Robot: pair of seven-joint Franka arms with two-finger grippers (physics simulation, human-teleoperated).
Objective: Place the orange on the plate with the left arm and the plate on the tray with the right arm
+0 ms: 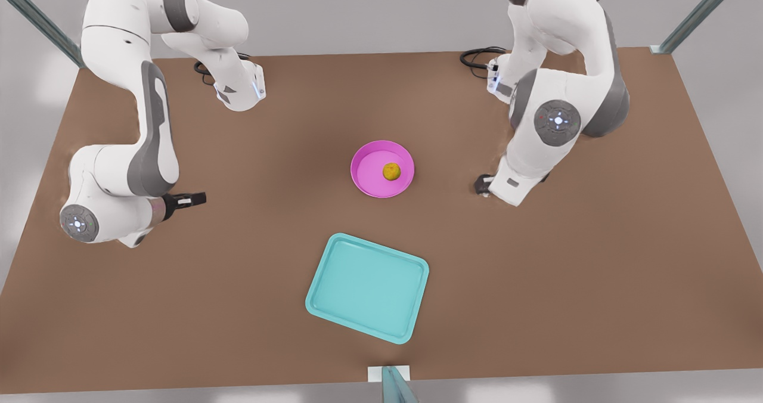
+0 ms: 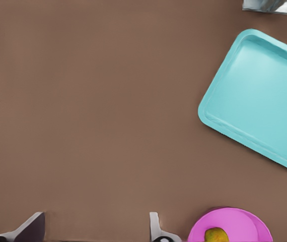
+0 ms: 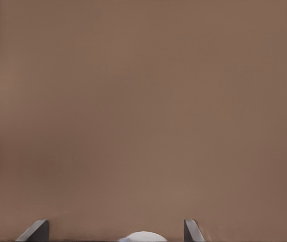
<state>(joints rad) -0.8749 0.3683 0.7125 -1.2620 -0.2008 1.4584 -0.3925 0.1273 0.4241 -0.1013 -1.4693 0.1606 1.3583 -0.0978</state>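
Left gripper (image 1: 484, 185) at the front view's right, fingers (image 2: 156, 229) spread and empty, parked high over the table (image 1: 238, 307) near the plate (image 1: 381, 169), not touching it. Right gripper (image 1: 194, 199) at the front view's left, fingers (image 3: 191, 231) apart, empty, well away from the plate. Orange (image 1: 391, 171) already sitting in the plate: first half done. Plate not yet on the tray (image 1: 368, 287), which sits bare and near. Remaining, by the look of it: right arm's plate grasp and transfer.

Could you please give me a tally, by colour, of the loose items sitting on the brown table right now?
Yellow-orange: 1, the orange, lying in the plate
Pink: 1, the plate
Teal: 1, the tray, empty and apart from the plate
Total: 3
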